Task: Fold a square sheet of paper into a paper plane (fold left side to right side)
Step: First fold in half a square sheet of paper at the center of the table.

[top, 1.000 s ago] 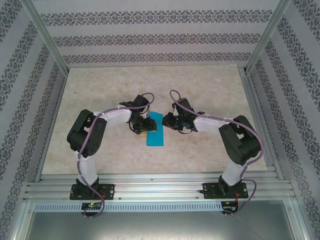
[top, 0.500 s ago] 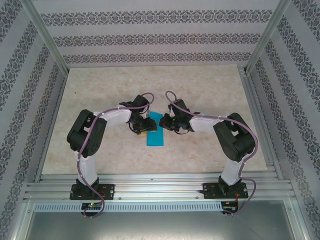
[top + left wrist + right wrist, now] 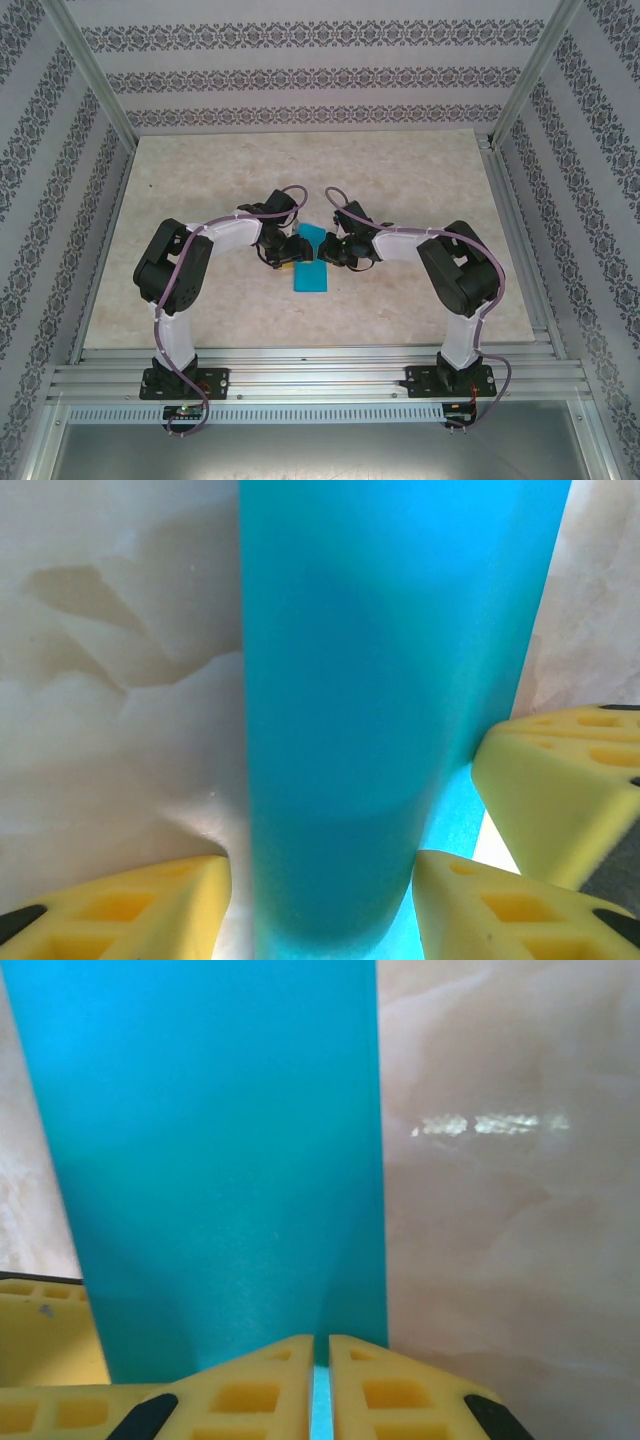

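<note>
The square sheet of paper (image 3: 312,273) lies mid-table as a narrow cyan strip, its left side folded over. In the left wrist view its upper layer (image 3: 380,680) bulges in a loop above a brighter lower layer. My left gripper (image 3: 290,250) stands open at the strip's left, fingers (image 3: 120,910) either side of the loop (image 3: 320,880). My right gripper (image 3: 332,248) is shut, its tips (image 3: 322,1345) resting on the paper (image 3: 220,1140) by its right edge, a thin cyan slit between them. One of its fingers (image 3: 560,780) shows beside the loop. The paper plane is out of view.
The beige marble-look table (image 3: 200,180) stretches around the paper on all sides. Patterned walls enclose it, with metal posts at the corners. An aluminium rail frame (image 3: 320,365) carries both arm bases along the near edge.
My right gripper has moved left, from just beside the paper onto its right edge, and its jaws have narrowed a little. The left arm and the paper have stayed put.
</note>
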Robot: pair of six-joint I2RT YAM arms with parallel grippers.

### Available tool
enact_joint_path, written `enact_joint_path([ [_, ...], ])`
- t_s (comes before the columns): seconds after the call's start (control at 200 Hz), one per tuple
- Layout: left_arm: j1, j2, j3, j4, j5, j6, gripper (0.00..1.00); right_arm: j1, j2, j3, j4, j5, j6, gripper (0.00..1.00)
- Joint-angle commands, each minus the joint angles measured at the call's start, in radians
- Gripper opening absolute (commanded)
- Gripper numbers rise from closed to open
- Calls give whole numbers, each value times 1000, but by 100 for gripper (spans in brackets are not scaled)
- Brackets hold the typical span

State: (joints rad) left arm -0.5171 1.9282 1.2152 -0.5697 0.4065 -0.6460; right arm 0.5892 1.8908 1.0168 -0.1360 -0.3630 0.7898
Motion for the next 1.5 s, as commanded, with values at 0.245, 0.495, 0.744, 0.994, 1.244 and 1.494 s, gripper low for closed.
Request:
enact_joint_path([
  [0.245,35,-37,-39,29,-64,8,58,12,45,44,-121,58,-49,13],
  [0.495,109,-190,-54,41,11,15,57,12,59,49,-122,56,-53,13],
  [0.744,101,-162,-92,222,219,-55,42,14,68,55,-125,55,-53,13],
  [0.994,80,-107,-92,276,291,-69,31,15,74,65,-132,56,-55,13],
  [1.244,78,-57,-92,237,256,-35,28,17,80,72,-146,56,-60,13],
  [1.494,78,-29,-75,126,152,40,26,18,82,76,-159,61,-61,13],
])
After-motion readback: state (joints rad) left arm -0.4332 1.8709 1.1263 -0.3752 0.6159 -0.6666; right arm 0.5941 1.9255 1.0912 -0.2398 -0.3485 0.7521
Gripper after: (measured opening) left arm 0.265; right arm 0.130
